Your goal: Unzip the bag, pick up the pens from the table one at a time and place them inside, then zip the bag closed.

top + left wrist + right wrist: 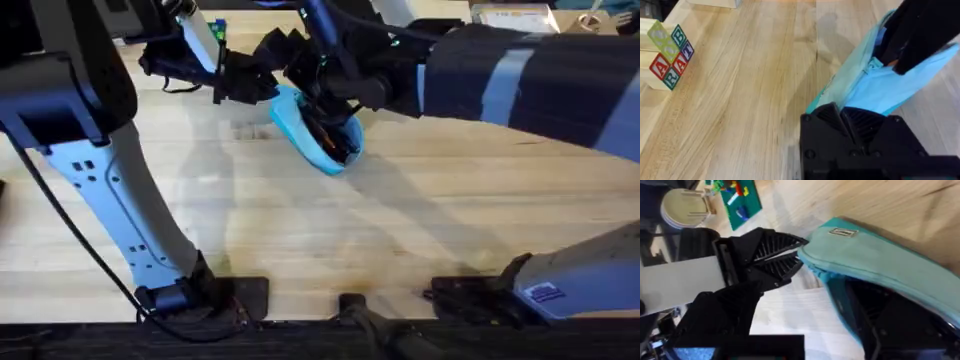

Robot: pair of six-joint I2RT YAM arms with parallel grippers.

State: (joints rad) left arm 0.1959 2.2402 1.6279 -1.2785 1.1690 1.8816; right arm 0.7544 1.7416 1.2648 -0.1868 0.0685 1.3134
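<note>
The pale wooden table (420,230) carries the turquoise bag (310,130) toward its far middle, lying at a slant with its zipper open and something orange-red showing inside. The left gripper (797,260) has its black ribbed fingers pressed together on the fabric at one end of the bag, while the right gripper (335,95) hangs over the open mouth, its fingers apart. Off to the side, lettered toy blocks (670,57) sit on the table.
</note>
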